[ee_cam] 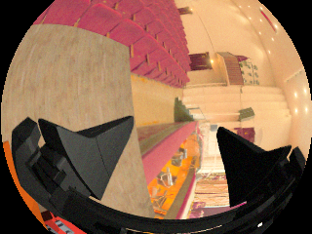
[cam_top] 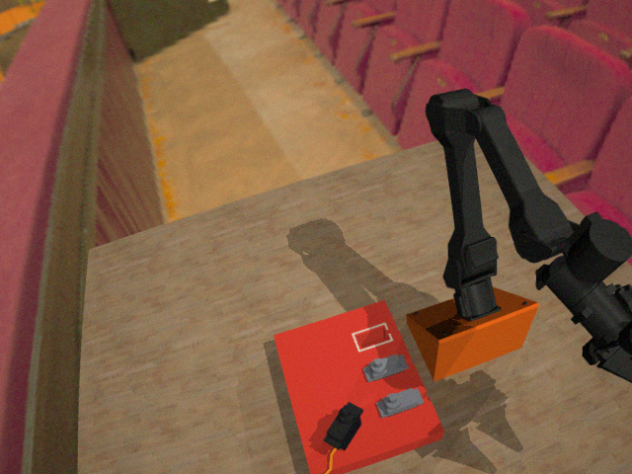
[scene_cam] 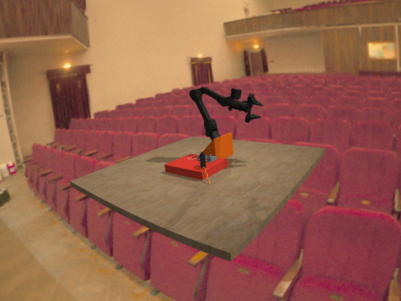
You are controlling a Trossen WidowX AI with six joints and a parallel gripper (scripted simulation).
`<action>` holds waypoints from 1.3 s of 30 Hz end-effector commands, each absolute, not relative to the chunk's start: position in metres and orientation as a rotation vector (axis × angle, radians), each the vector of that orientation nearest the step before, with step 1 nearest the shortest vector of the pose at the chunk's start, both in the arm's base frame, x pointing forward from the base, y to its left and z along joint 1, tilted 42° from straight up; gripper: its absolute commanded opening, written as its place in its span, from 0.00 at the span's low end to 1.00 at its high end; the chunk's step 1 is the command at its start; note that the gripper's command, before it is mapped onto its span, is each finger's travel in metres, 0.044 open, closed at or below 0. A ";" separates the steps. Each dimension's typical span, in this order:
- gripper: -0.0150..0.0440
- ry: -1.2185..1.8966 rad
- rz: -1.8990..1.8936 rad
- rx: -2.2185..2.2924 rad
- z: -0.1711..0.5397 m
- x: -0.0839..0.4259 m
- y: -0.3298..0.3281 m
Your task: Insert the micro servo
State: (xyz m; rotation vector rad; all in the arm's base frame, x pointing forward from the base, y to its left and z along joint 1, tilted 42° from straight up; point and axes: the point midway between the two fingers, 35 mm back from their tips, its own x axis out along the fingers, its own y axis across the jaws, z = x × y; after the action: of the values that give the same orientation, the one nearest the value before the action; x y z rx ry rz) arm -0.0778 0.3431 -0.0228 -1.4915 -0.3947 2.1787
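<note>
The hand is wide open, holding 0 things. The black servo sits outside the marked pocket, near 2 grey servos on the red deck.

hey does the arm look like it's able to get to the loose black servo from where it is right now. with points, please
Probably yes, though not without swinging round: the pincer [scene_cam: 255, 108] [ee_cam: 177, 127] is open, raised and pointing away from the servo [cam_top: 344, 426] [scene_cam: 202, 160]. Nothing visible covers the servo.
</note>
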 end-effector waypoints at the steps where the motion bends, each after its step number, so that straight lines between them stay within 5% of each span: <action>1: 0.98 -0.392 2.178 -1.492 -0.023 -0.077 0.343; 39: 1.00 0.617 1.572 -1.462 -0.057 0.097 0.336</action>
State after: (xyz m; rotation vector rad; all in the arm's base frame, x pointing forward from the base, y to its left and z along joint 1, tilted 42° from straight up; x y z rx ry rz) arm 0.0841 0.3365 -0.0567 -1.4781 0.5613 1.6293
